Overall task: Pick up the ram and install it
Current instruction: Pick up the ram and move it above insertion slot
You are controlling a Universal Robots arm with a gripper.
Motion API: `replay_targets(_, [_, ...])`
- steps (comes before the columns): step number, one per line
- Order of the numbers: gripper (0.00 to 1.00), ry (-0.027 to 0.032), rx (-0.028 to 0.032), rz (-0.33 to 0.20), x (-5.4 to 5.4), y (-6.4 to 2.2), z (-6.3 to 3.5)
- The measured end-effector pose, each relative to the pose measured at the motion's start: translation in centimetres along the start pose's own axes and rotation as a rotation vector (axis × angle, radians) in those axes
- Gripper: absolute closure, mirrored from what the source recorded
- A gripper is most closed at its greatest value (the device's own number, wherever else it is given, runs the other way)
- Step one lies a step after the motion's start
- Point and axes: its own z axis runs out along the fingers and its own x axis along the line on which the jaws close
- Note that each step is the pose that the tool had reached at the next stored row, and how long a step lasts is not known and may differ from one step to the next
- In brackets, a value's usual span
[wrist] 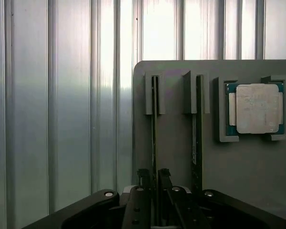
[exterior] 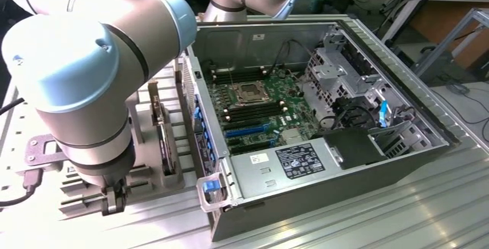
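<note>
The ram (wrist: 155, 124) is a thin stick seen edge-on, standing in a slot of a grey holder tray (wrist: 176, 152). My gripper (wrist: 154, 177) is at its near end, with one black finger (wrist: 144, 177) on each side and pressed close against it, so it is shut on the stick. The ram still sits in its slot. In the exterior view my gripper (exterior: 114, 197) points down at the grey rack (exterior: 149, 172) on the exterior view's left of the open computer case (exterior: 321, 163). The green motherboard (exterior: 260, 111) lies inside that case.
A second thin stick (wrist: 196, 129) stands in the neighbouring slot. A square processor chip (wrist: 257, 108) rests in a pocket of the same tray. Upright parts (exterior: 162, 126) stand in the rack between my arm and the case wall. Ribbed metal table (wrist: 62, 119) surrounds the tray.
</note>
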Motion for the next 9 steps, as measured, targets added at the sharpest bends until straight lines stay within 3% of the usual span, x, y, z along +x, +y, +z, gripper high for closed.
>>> replay_targets(4, [0.79, 0.0002, 0.0000, 0.000, -0.28, 0.04, -0.77])
replay_targets(9, [0.79, 0.0003, 0.0004, 0.000, -0.27, 0.02, -0.23])
